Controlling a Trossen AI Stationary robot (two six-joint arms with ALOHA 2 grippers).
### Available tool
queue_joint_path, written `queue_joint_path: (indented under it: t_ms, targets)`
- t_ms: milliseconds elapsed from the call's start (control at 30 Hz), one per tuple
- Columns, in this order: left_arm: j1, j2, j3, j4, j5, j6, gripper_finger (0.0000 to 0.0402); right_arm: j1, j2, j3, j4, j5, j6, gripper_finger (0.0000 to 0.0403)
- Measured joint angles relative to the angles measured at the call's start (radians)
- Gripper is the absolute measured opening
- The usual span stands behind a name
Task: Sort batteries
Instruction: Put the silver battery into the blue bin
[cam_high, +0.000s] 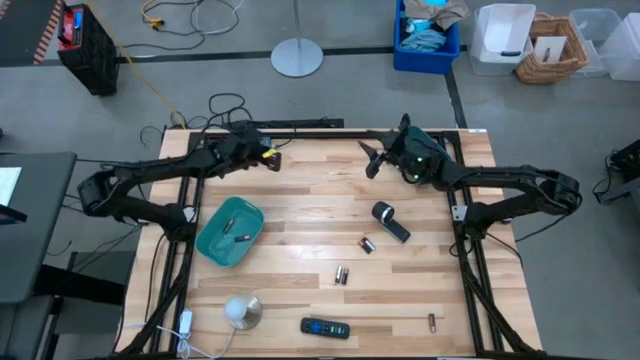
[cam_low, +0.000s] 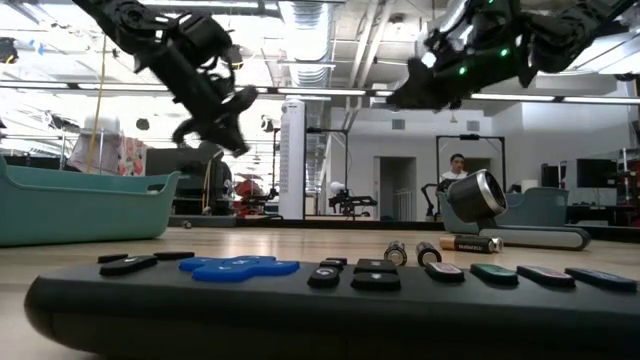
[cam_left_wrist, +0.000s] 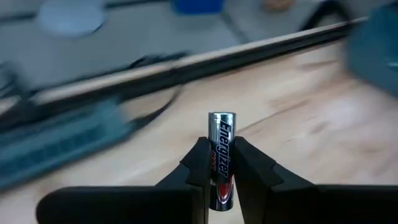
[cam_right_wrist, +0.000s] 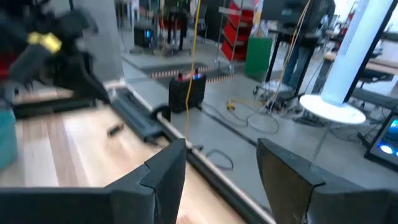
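Battery clamped in left end effector, more cells waiting on the tabletop

Left end effector (cam_left_wrist: 221, 171) grasps one silvery battery (cam_left_wrist: 221, 152) upright between its fingers, the metal cap standing clear above them. In the high view this arm hangs over the tabletop (cam_high: 300, 190) at about 11 o'clock, above and beyond the teal tray (cam_high: 229, 233), which lies at 9 o'clock and already has a couple of small cells in it. Right end effector (cam_right_wrist: 221, 171) is released, fingers wide apart and empty, raised near 1 o'clock.

Loose batteries lie toward the near half: two side by side just right of centre, a pair (cam_high: 341, 274) side by side at about 6 o'clock from centre, and a single one (cam_high: 432, 321) out at 5 o'clock near the edge. The black cylinder (cam_high: 390, 221) and the remote control (cam_high: 325, 327) are not part of the sorting.

Each cell looks light, rigid and smooth, so it will likely roll if nudged and could slip in the pads. My judgement is that the grip belongs across the barrel at mid-length, as the held one is taken.

Room is generous across the middle boards. The 5 o'clock cell sits close to the tabletop's edge, so a push there risks rolling it off. The paired cells touch or nearly touch, which leaves little space for a finger between them.
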Motion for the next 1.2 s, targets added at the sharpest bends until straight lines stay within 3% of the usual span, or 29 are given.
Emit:
queue_joint_path:
  t_ms: [200, 433, 800, 1200]
  targets:
    - [-0.101, 0.113, 0.056, 0.250, 0.039, 0.102, 0.0040, 0.037, -0.124, 0.000, -0.019, 0.002, -0.004, 0.0214]
    - [-0.192, 0.359, 0.251, 0.407, 0.096, 0.202, 0.0040, 0.137, -0.234, 0.000, -0.020, 0.002, -0.057, 0.0214]
    - [-0.208, 0.822, 0.749, 0.429, 0.215, 0.272, 0.0040, 0.315, -0.350, -0.036, 0.034, 0.005, -0.183, 0.0214]
    - [-0.207, 1.247, 1.313, 0.382, 0.254, 0.255, 0.0040, 0.354, -0.424, -0.056, -0.001, 0.009, -0.194, 0.0214]
